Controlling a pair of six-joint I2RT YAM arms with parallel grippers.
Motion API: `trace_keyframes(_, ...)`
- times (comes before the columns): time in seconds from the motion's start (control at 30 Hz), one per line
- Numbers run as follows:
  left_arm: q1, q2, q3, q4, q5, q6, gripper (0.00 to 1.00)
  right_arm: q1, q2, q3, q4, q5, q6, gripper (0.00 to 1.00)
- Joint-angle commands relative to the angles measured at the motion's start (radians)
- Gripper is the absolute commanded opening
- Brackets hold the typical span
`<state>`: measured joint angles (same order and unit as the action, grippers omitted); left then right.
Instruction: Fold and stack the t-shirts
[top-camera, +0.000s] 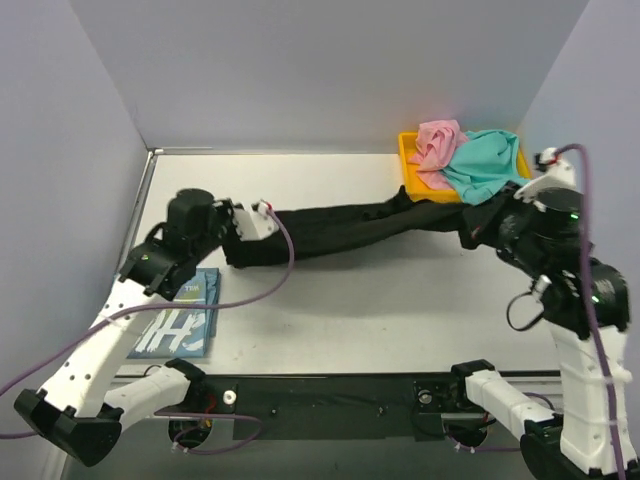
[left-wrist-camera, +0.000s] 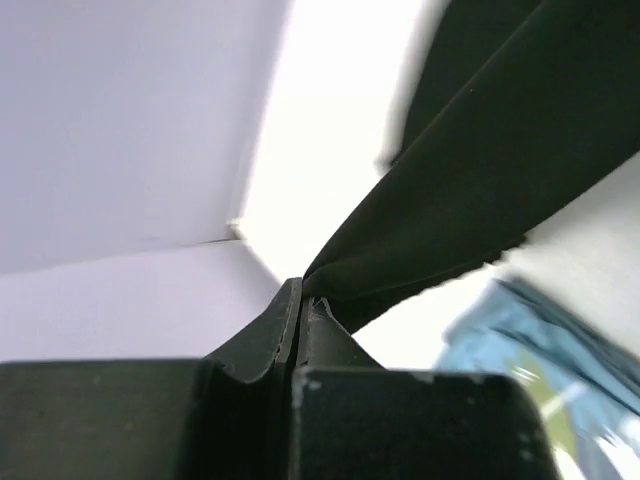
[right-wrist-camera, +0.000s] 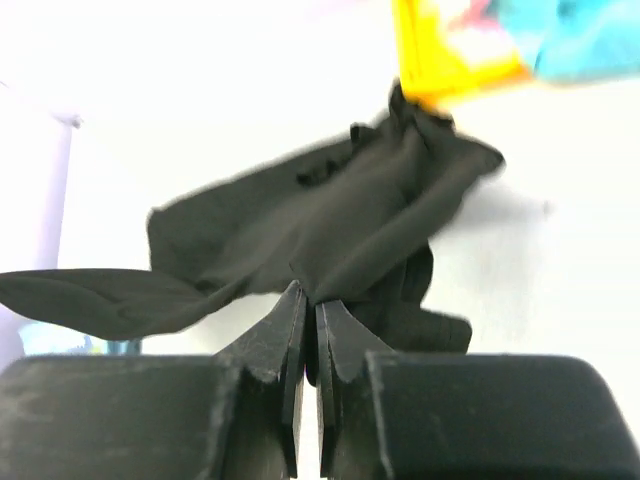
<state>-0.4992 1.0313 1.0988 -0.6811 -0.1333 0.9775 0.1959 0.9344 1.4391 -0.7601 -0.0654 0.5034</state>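
Observation:
The black t-shirt (top-camera: 350, 230) stretches in a long band across the table between my two grippers. On its left end my left gripper (top-camera: 232, 238) is shut, and the cloth (left-wrist-camera: 470, 190) runs away from the fingertips (left-wrist-camera: 300, 300). My right gripper (top-camera: 478, 232) is shut on the shirt's right end, with cloth (right-wrist-camera: 340, 230) pinched between its fingers (right-wrist-camera: 312, 305). A folded light blue t-shirt (top-camera: 180, 320) with white lettering lies flat at the near left. In the yellow tray (top-camera: 408, 160) at the back right sit the pink t-shirt (top-camera: 436, 142) and the teal t-shirt (top-camera: 485, 160).
Purple-grey walls close the table on the left, back and right. The arm bases and a black rail (top-camera: 330, 400) run along the near edge. A purple cable (top-camera: 270, 285) loops from the left wrist over the table.

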Motion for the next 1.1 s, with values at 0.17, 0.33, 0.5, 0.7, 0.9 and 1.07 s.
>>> trace_keyframes(0.17,0.105,0.044,0.521,0.052,-0.126,-0.051,0.0,-0.007,-0.006,0.575,-0.111,0.13,-0.163,0.0)
trace_keyframes(0.33,0.117,0.095,0.633,0.064,-0.137,-0.045,0.0,-0.006,-0.002,0.655,-0.051,0.131,-0.23,0.0)
trace_keyframes(0.5,0.12,0.166,0.642,0.087,-0.135,-0.04,0.0,-0.006,0.073,0.604,0.024,0.109,-0.282,0.0)
trace_keyframes(0.7,0.235,0.375,0.769,0.331,-0.173,-0.08,0.0,-0.024,0.312,0.618,0.255,0.0,-0.381,0.0)
trace_keyframes(0.9,0.301,0.673,1.143,0.417,-0.157,-0.154,0.0,-0.193,0.696,0.831,0.627,-0.278,-0.053,0.0)
trace_keyframes(1.07,0.321,0.913,1.49,0.434,-0.137,-0.106,0.0,-0.315,0.99,1.199,0.838,-0.339,0.312,0.0)
